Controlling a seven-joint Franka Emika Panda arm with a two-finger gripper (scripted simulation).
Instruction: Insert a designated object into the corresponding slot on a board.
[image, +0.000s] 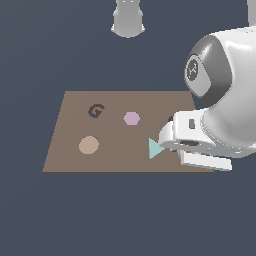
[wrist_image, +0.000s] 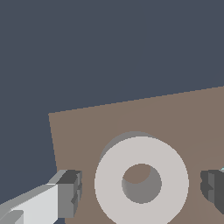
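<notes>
In the wrist view the pale grey-beige ring (wrist_image: 142, 151) lies flat over the brown board (wrist_image: 183, 118), between my gripper's two dark fingertips (wrist_image: 72, 192). There is a small gap between the ring and the fingertip on each side, so my gripper (wrist_image: 142, 190) is open around the ring and not touching it. Brown shows through the ring's hole. The ring-shaped slot is not clearly visible; I cannot tell whether the ring sits in it. In the exterior view the hand (image: 172, 142) hangs over the board's (image: 70, 155) right part and hides the ring. A small dark edge (image: 171, 119) peeks out beside the hand.
On the board lie a dark G recess (image: 96, 110), a pink hexagon (image: 131, 118), a tan disc (image: 89, 145) and a teal triangle (image: 155, 148) next to the hand. The arm's base (image: 128, 20) stands behind the board. The board's corner (wrist_image: 50, 114) lies near one fingertip.
</notes>
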